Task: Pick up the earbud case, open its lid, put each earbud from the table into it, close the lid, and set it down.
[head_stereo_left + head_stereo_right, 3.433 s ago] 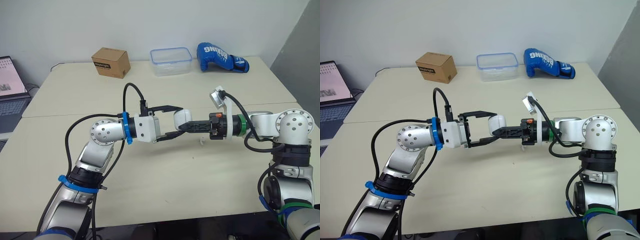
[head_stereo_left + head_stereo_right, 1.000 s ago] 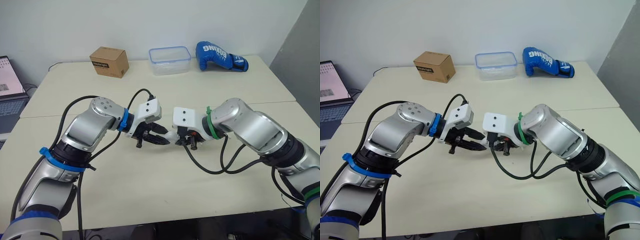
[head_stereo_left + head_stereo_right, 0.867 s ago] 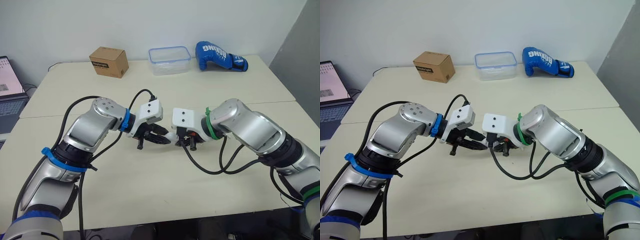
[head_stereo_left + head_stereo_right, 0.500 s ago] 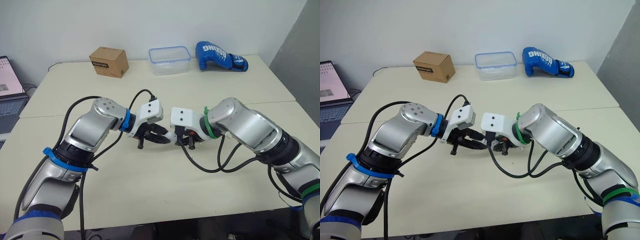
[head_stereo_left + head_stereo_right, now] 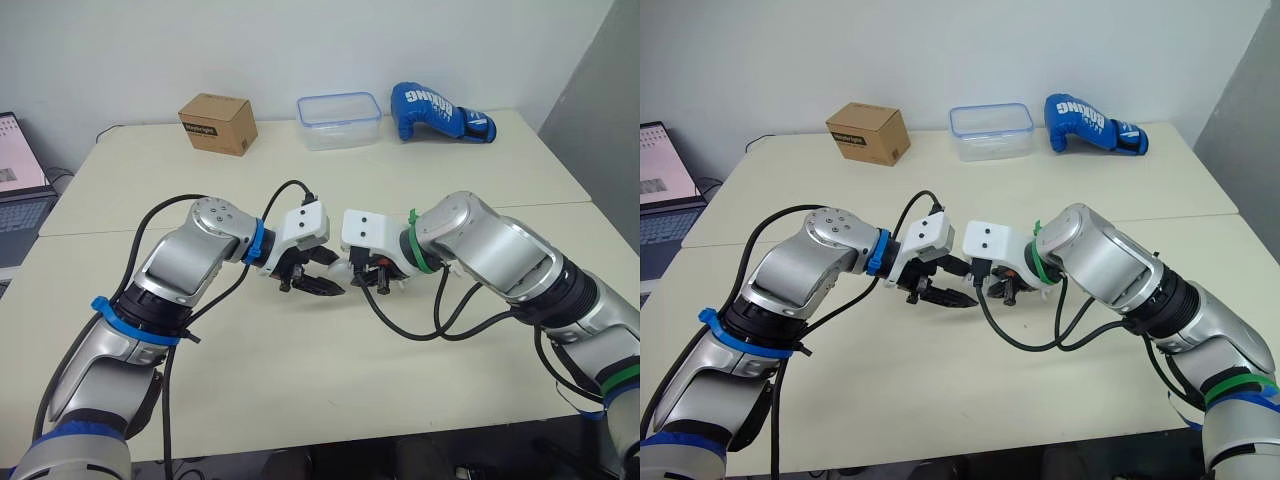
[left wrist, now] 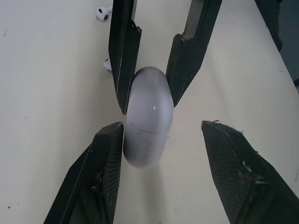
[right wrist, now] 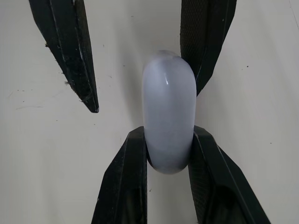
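I have both arms meeting near the middle of the desk (image 5: 300,400), wrists turned in toward each other. My right hand (image 7: 168,130) is clenched on the earbud case (image 6: 148,109), one black finger on each broad side of the white rounded shell. The case stands on edge between them, low over the desk, well away from every edge. It does not touch the surface. A thin seam runs across the shell and the lid looks closed.

My left hand (image 6: 160,125) is released, with its fingers spread wide around the case from the opposite side. One finger (image 6: 105,172) rests against the shell. The other stands well apart from it, with bare desk showing in the gap.

The two earbuds lie loose on the desk just past the case, on the right arm's side. One earbud (image 6: 108,64) is beside a finger of the right hand, and the second earbud (image 6: 103,12) is a little farther along the same line. They are apart from each other and neither is held.

Along the far edge of the desk sit a cardboard box (image 5: 218,123), a clear plastic container (image 5: 341,120) with a blue rim, and a blue boxing glove (image 5: 440,113) toward the far right corner. A laptop (image 5: 18,165) sits beyond the left edge.
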